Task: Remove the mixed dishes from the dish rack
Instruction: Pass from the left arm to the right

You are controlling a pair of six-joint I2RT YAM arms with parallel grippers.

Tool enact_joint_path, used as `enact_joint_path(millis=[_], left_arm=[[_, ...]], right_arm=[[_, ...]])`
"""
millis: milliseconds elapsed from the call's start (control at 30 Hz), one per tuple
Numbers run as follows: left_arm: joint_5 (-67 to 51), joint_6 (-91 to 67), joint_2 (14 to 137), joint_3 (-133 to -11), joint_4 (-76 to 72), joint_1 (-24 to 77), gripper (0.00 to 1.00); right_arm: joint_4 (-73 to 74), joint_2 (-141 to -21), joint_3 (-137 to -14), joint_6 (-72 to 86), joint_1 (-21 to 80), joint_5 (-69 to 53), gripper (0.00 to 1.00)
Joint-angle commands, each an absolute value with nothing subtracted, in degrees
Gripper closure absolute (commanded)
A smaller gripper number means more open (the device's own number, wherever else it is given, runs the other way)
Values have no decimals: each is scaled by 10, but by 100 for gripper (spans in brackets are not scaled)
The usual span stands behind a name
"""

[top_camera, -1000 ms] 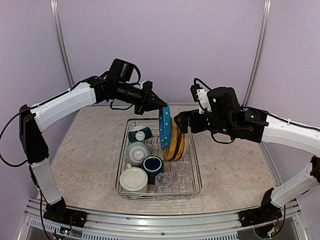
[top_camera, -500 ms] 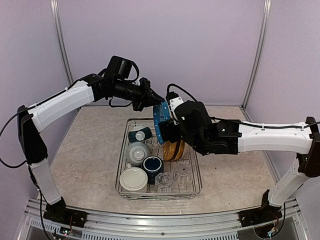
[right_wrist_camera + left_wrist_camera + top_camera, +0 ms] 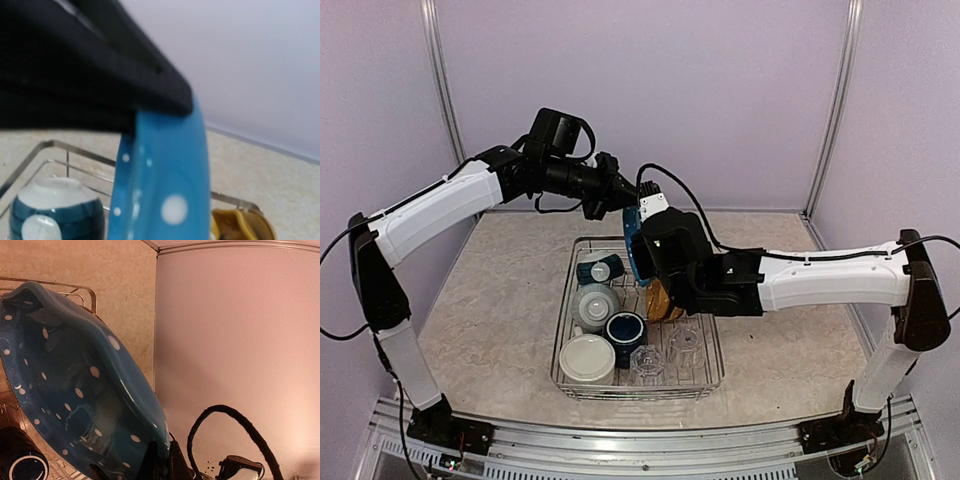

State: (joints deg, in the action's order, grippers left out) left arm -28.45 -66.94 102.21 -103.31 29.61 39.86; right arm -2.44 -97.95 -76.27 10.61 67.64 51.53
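1. My left claw (image 3: 620,203) is in the upper middle of the overhead frame, above the far end of the dish rack (image 3: 620,392). It is clamped shut on the rim of the blue plate (image 3: 631,262). In my left wrist view the rim runs down between my fingertips at the bottom edge.
2. The blue plate stands on edge, nearly vertical, and is white-dotted. In the left wrist view it fills the left half of the frame (image 3: 75,380). A rack wire shows behind it at upper left.
3. My right claw (image 3: 642,232) reaches in from the right of the overhead frame and sits at the plate's right face, just below my left claw.
4. In the right wrist view my left claw's black fingers (image 3: 90,65), blurred, cover the upper left and lie against the plate's top edge (image 3: 165,175). I see neither finger of my right claw, so I cannot tell whether it is spread or gripping.
5. Inside the rack, overhead view:
   - teal bowl (image 3: 601,269), far left;
   - cream mug (image 3: 595,304), below it;
   - navy mug (image 3: 625,327), centre;
   - round cream dish (image 3: 587,359), near left corner;
   - two glass tumblers (image 3: 647,362) (image 3: 685,342), near edge.
6. The yellow plates (image 3: 668,298) stand on edge just right of the blue plate, partly hidden under my right arm.
7. The rack sits on the beige table (image 3: 790,340).
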Motion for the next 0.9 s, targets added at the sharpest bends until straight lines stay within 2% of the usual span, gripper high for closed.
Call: enact_joint_path(millis=[0, 100, 233, 333, 567, 600, 733, 800, 867], left_arm=[[-293, -674, 974, -1035, 231, 403, 100], [-288, -674, 964, -1018, 220, 405, 100], [-288, -673, 952, -1006, 218, 408, 100], [-282, -661, 944, -999, 218, 412, 100], [-268, -633, 931, -1005, 243, 418, 100], [-266, -624, 930, -1007, 250, 419, 95], [-257, -605, 920, -988, 257, 418, 35], [-257, -592, 909, -981, 257, 418, 19], [-254, -569, 899, -983, 265, 417, 8]], right_arm=[[-84, -993, -772, 105, 686, 540, 57], [-115, -994, -763, 106, 686, 536, 65], [-113, -1001, -775, 110, 685, 541, 82], [-121, -1006, -781, 104, 685, 540, 99], [-142, -1006, -790, 84, 684, 554, 100], [-152, -1003, -788, 77, 684, 554, 100], [-205, -982, -769, 51, 684, 547, 100], [-237, -966, -751, 44, 682, 530, 100], [-252, -951, -739, 55, 678, 513, 100]])
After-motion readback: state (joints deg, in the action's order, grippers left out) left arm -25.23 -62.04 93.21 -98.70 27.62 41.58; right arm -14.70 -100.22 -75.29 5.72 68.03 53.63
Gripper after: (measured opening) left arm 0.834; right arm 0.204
